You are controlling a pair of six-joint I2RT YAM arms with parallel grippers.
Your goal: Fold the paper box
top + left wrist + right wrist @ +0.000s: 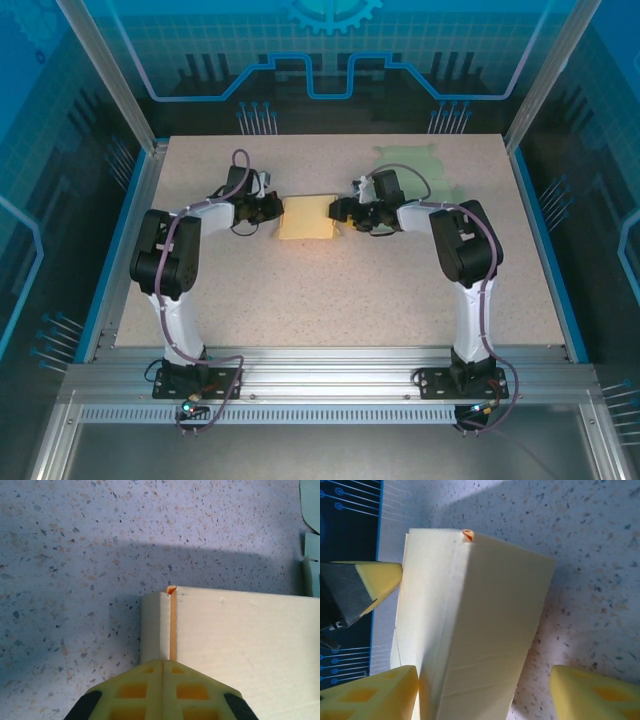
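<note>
The left pincer [163, 677] is pinching shut on the end seam of the pale yellow paper box [240, 640], which is lying mid-tabletop [350, 300] between both arms. The right pincer [482, 695] is straddling the opposite end, jaws apart. It is probably best closing squarely, avoiding creasing the panel.

The table [330, 300] has a flat top of pale beige colour with many small dark speckles. Along its sides at 9 o'clock and at 3 o'clock runs a blue strip [122, 250]. Two things lie directly on the top. A pale yellow paper box [308, 218] lies a little off the table centre, towards 11 o'clock, with its wide face upward and a shadow around it. A thin pale green sheet [415, 165] with an irregular outline lies flat at about 1 o'clock, close to the far edge and near the box.
</note>
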